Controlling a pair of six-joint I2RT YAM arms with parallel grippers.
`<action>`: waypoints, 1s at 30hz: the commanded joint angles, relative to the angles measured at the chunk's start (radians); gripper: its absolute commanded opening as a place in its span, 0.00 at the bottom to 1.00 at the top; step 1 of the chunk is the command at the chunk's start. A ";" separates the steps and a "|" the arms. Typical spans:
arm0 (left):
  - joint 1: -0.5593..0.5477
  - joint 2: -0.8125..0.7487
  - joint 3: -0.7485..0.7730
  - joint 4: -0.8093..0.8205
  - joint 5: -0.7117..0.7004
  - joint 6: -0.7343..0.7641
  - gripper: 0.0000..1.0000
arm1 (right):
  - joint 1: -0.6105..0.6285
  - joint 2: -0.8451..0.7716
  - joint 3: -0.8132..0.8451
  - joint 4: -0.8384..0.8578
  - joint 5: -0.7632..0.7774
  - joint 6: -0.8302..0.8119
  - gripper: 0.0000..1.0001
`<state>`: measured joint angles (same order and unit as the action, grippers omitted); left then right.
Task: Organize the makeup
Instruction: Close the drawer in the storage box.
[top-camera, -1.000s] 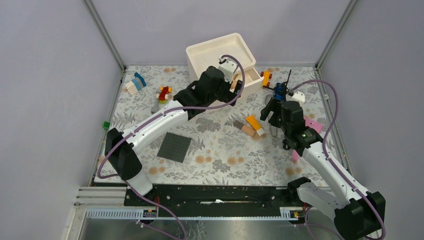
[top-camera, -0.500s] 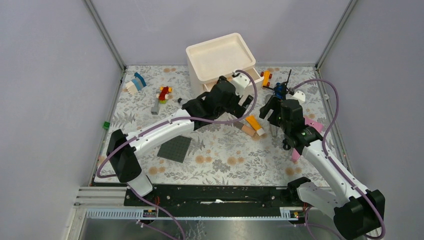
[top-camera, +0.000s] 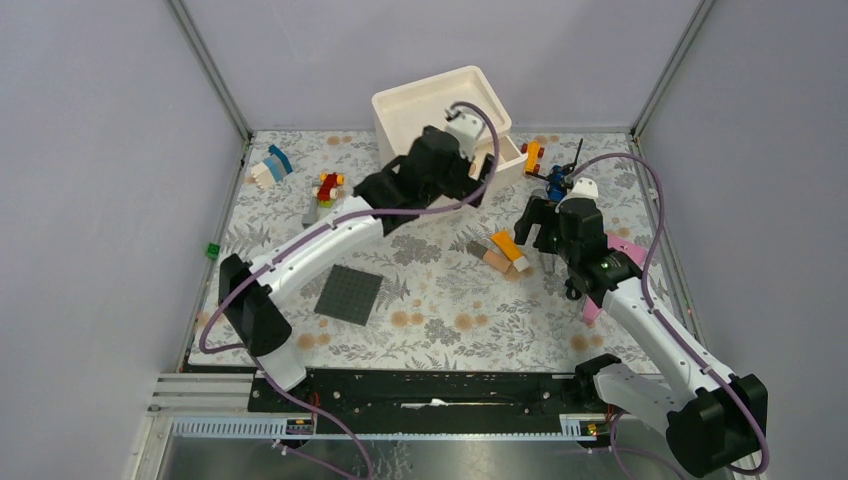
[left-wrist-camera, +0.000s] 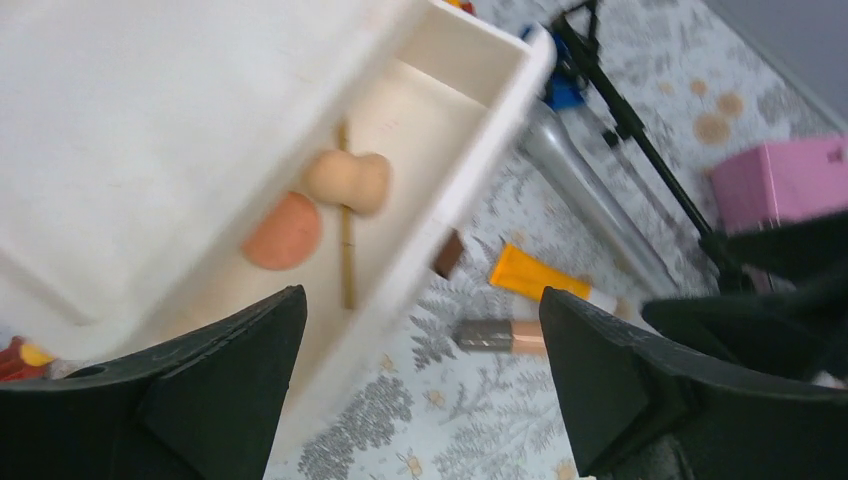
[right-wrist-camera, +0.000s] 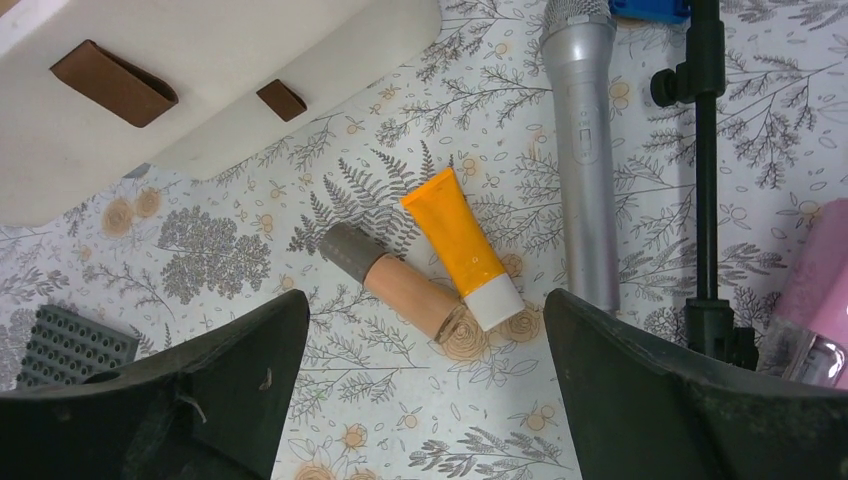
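Note:
The orange tube and the dark-capped beige tube lie side by side on the patterned mat, and both show in the top view. My right gripper is open and empty well above them. My left gripper is open and empty over the front edge of the white box's open drawer. In the drawer lie a salmon-pink disc, a beige sponge and a thin brush. A silver-grey microphone-shaped piece lies to the right of the tubes.
The white box stands at the back. A black stand and a pink box are close to my right gripper. A grey baseplate lies in the middle left. Brick toys and an orange toy car sit at the back.
My left gripper reached out toward the tubes half a second ago and has drawn back over the drawer. My right gripper has barely shifted. The tubes have not moved.

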<state>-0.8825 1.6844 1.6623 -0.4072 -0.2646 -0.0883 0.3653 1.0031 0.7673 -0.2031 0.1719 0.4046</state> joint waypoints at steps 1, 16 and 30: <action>0.119 -0.001 0.129 0.014 0.080 -0.104 0.99 | -0.003 0.006 0.004 0.053 -0.031 -0.072 0.95; 0.339 0.325 0.586 -0.055 0.180 0.010 0.99 | -0.003 0.194 0.090 0.279 -0.160 -0.094 0.95; 0.353 0.387 0.521 -0.060 0.183 0.064 0.90 | -0.003 0.412 0.186 0.437 -0.139 -0.005 0.95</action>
<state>-0.5266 2.0659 2.1960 -0.5041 -0.1001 -0.0536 0.3653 1.3716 0.8867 0.1596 0.0322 0.3737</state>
